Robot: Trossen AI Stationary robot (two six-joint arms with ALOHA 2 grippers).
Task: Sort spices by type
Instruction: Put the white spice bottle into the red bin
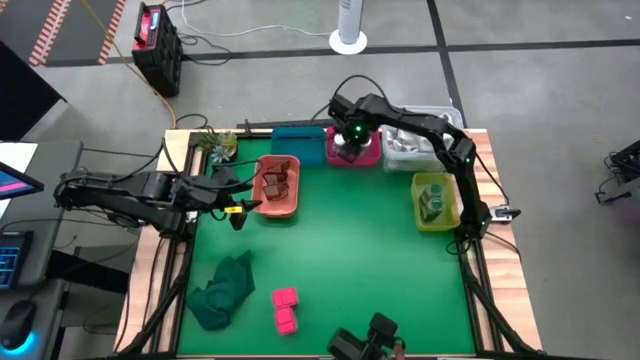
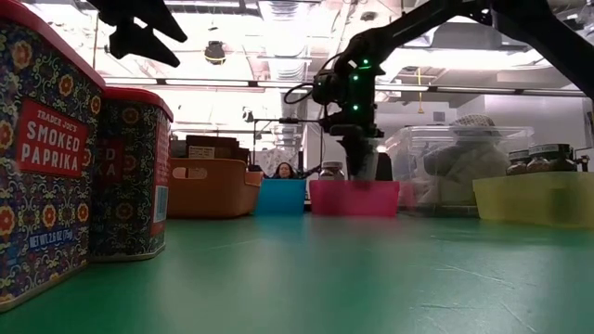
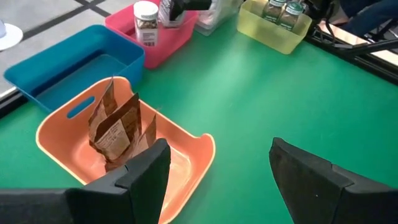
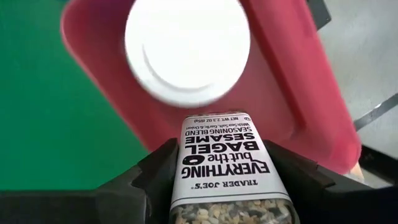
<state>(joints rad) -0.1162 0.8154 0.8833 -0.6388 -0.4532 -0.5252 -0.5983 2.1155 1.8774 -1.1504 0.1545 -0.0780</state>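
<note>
My right gripper [image 1: 349,143] reaches down over the pink bin [image 1: 368,156], shut on a white-topped seasoning jar [image 4: 217,168]. A second white-topped jar [image 4: 186,50] stands in that bin. Two greenish jars [image 1: 433,198] stand in the yellow bin [image 1: 418,214]. Reddish-brown packets [image 3: 117,127] stand in the orange bin [image 3: 59,134]. Two magenta paprika boxes [image 1: 285,309] rest on the green mat near its near edge. My left gripper [image 3: 217,168] hangs open beside the orange bin's left rim, touching nothing. My right gripper pinches the jar's labelled body [image 4: 193,171] between its two fingers [image 4: 155,171], which lie along the jar's sides. It comes from above, pointing down into the pink bin. The jar's bottom end [image 4: 214,119] points down; whether it rests on the bin floor, I cannot tell.
A blue bin [image 1: 298,140] sits between the orange and pink bins. A clear tub of shiny packets [image 1: 408,148] stands right of the pink bin. A dark green cloth [image 1: 224,290] lies near the mat's near left corner. A small plant [image 1: 218,145] stands at the far left.
</note>
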